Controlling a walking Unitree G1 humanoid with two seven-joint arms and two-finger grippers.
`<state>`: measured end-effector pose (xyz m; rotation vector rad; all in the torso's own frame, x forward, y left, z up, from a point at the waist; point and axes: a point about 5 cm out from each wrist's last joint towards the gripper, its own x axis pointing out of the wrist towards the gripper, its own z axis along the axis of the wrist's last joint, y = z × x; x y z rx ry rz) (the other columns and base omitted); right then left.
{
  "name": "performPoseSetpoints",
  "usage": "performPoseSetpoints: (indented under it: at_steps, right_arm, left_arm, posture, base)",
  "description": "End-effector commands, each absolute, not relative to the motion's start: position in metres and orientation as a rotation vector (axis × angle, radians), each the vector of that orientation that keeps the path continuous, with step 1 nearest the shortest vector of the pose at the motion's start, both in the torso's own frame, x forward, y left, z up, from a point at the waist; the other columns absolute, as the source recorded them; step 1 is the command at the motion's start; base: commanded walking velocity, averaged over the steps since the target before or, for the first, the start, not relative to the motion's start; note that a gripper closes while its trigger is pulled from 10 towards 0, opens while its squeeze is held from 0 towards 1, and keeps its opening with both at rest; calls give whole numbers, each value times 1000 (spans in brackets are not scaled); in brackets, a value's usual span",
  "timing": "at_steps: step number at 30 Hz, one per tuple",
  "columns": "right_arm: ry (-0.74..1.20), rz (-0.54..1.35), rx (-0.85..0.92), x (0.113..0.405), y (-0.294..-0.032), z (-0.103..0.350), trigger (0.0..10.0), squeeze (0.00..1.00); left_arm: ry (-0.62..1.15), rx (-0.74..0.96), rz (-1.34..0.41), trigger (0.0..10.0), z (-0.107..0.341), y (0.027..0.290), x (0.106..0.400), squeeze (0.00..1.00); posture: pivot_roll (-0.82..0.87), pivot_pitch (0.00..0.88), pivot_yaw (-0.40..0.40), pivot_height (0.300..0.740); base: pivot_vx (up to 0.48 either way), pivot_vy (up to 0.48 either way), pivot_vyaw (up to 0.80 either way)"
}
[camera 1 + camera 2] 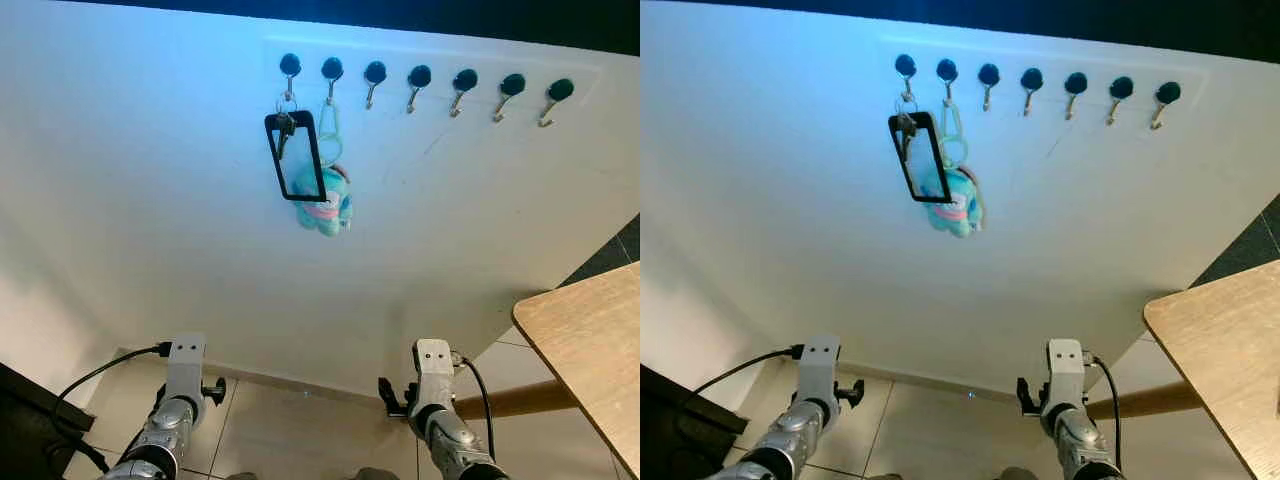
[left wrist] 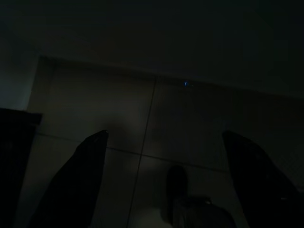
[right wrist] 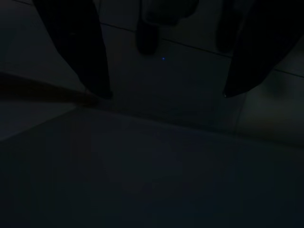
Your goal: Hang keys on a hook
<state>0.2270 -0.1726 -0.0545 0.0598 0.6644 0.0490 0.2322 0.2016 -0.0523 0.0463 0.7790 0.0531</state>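
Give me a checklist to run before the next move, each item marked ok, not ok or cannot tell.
1. Keys with black tag hang from the first hook: ok.
2. Plush keychain hangs from the second hook: ok.
3. Left gripper open, holding nothing: ok.
4. Right gripper open, holding nothing: ok.
5. Both arms low, apart from the wall rack: ok.
6. Wooden table on the robot's right, apart from the right arm: ok.

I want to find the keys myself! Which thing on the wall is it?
Look at the row of black hooks high on the white wall. The keys hang from the leftmost hook, on a black rectangular loop, beside a fluffy turquoise toy.
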Motion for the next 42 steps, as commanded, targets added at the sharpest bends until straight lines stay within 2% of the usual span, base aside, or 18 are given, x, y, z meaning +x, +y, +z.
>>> performPoseSetpoints:
  at_steps: [1,42]
  right_arm:
    - [688,47,52,224,-174,-57,10000,0]
    - [700,67,28,223,-170,-58,10000,0]
  left_arm:
    - [785,71,50,10000,-53,205,231,0]
    - [791,76,60,10000,-54,210,228,0]
  posture:
    - [79,65,-10,740]
    - [65,75,-13,740]
  base:
    - [0,0,0]
    - [0,0,0]
